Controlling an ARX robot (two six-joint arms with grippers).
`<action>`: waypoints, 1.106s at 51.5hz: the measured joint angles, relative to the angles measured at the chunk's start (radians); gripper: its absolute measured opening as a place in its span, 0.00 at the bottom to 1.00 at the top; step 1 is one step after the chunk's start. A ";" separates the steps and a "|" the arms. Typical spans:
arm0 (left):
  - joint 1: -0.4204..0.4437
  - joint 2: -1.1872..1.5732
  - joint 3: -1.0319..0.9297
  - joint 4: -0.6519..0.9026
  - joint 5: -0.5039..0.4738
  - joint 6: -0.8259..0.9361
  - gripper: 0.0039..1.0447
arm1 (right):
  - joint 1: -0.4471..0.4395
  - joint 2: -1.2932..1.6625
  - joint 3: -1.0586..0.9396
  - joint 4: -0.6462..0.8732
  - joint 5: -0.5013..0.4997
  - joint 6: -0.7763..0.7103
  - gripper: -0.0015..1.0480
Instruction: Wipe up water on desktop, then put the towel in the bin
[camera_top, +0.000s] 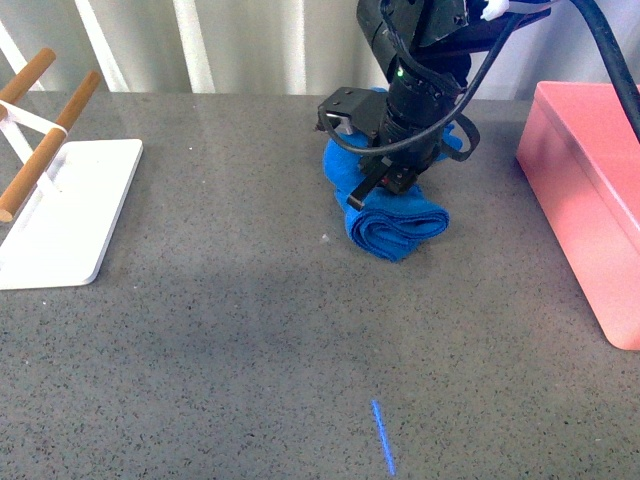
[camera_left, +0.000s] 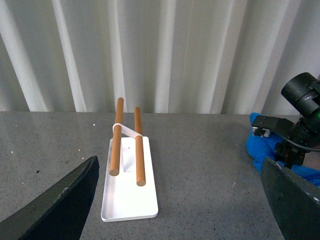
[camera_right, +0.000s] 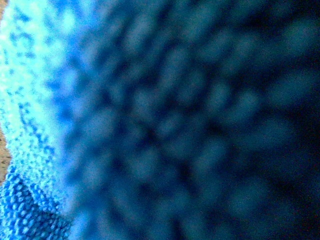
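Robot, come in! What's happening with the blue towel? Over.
Left gripper open, empty. Right gripper pressed on towel, jaws hidden. Towel bunched on desktop. Nothing between it and bin.

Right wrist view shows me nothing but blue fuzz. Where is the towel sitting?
Observer: The towel lies bunched on the desktop, with the right gripper down on top of it; whether it grips, I cannot tell.
Operator: Where is the bin from there?
Observer: The bin stands to the robot's right of the towel, apart from it.
Operator: And the left arm?
Observer: The left gripper is open, holding nothing, facing the white rack.
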 joint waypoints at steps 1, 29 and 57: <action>0.000 0.000 0.000 0.000 0.000 0.000 0.94 | 0.007 -0.011 -0.021 0.010 -0.010 -0.001 0.05; 0.000 0.000 0.000 0.000 0.000 0.000 0.94 | 0.045 -0.344 -0.544 0.251 -0.213 -0.008 0.05; 0.000 0.000 0.000 -0.001 0.000 0.000 0.94 | -0.085 -0.703 -0.349 0.167 0.152 0.217 0.05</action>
